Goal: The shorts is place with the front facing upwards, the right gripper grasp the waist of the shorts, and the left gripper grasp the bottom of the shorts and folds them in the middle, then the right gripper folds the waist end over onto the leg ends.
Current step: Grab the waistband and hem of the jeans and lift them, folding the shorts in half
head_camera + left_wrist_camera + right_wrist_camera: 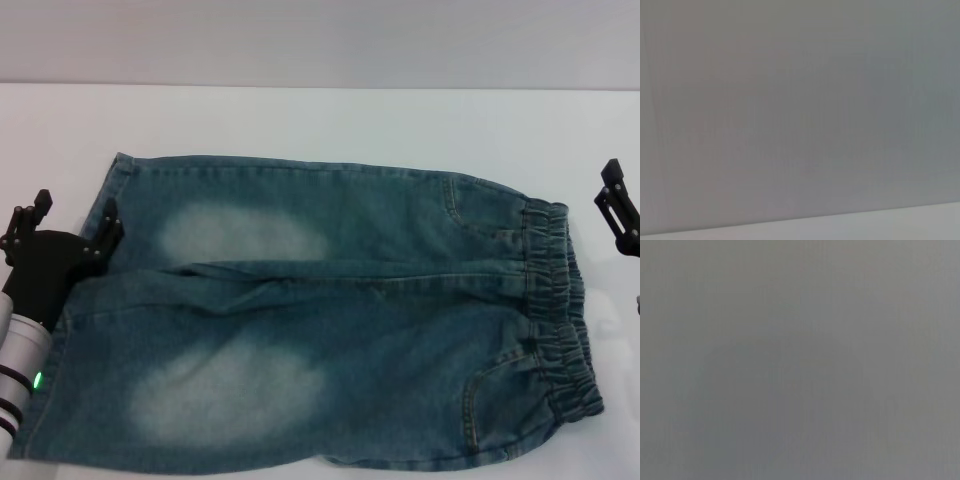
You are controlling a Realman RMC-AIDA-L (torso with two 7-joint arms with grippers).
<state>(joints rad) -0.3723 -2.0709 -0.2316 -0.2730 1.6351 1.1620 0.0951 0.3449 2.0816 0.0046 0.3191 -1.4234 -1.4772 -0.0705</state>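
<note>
I see the shorts (330, 310) flat on the counter (300, 115). My left claw (65, 225) gapes at the leg ends (105, 225); the right claw (618, 205), state unclear, sits beside the waist (565, 310).

Shorts (330, 320) flat, front up, blue-green denim, two pale thigh patches. Ruched waist (560, 300) at 3 o'clock. Leg hems (95, 255) at 9 o'clock, straight, ungathered. Legs lie side by side, seam running 9 to 3.
</note>
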